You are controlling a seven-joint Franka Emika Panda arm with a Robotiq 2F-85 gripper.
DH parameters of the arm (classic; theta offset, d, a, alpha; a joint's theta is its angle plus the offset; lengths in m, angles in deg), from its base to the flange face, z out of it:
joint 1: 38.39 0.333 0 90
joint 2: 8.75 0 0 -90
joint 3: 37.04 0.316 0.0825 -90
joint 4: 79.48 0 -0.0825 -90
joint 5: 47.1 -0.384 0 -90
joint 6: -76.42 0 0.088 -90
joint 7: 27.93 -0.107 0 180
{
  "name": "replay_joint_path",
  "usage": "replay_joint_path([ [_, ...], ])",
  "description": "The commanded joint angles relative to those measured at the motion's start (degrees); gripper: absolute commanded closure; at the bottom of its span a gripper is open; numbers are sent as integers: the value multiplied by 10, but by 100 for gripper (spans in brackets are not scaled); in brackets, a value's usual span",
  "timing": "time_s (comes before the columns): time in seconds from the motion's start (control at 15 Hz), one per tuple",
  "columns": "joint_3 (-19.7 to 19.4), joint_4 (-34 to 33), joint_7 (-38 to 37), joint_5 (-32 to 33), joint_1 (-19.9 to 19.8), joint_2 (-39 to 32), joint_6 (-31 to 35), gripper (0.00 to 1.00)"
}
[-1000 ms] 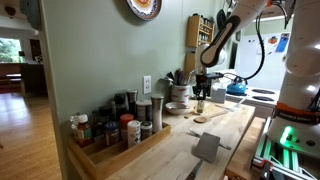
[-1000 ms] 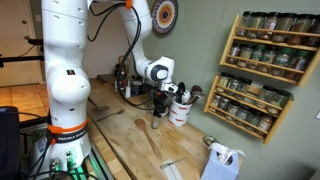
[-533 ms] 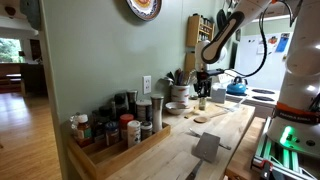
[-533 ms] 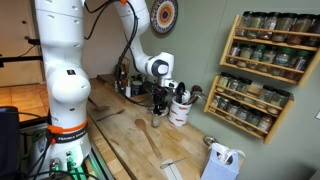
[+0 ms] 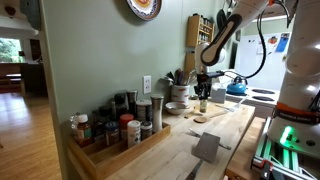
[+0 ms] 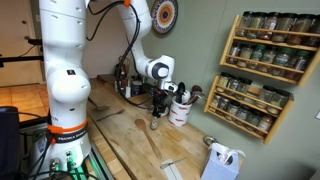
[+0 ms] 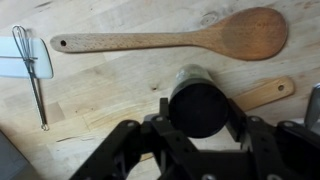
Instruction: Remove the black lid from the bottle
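Wrist view: gripper (image 7: 201,110) clamped on the black lid (image 7: 198,98), fingers snug on both sides, near a wooden spoon (image 7: 170,40). The bottle (image 6: 155,122) stands on the counter (image 6: 120,140) under the gripper, beside a white utensil crock (image 6: 181,112). Any print on it is too small to read.

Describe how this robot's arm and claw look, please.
The arm is glossy white, built of thick rounded segments, with black cables looping alongside. A green light glows at its base. The gripper is black, with angular linked fingers.

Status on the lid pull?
Gripper shut on black lid. Bottle upright beneath; lid separation unclear. Wooden spoon lies beside, not blocking.
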Motion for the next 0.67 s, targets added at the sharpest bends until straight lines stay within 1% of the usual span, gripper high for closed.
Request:
replay_joint_path([
  [0.0, -8, -9, 0, -15, 2, -27, 17, 69],
  [0.2, -11, -10, 2, -26, 3, -36, 27, 69],
  [0.27, -12, -11, 2, -29, 3, -38, 29, 53],
  [0.4, -13, -14, 3, -35, 4, -41, 31, 41],
  [0.6, -14, -13, 12, -39, 4, -42, 42, 40],
])
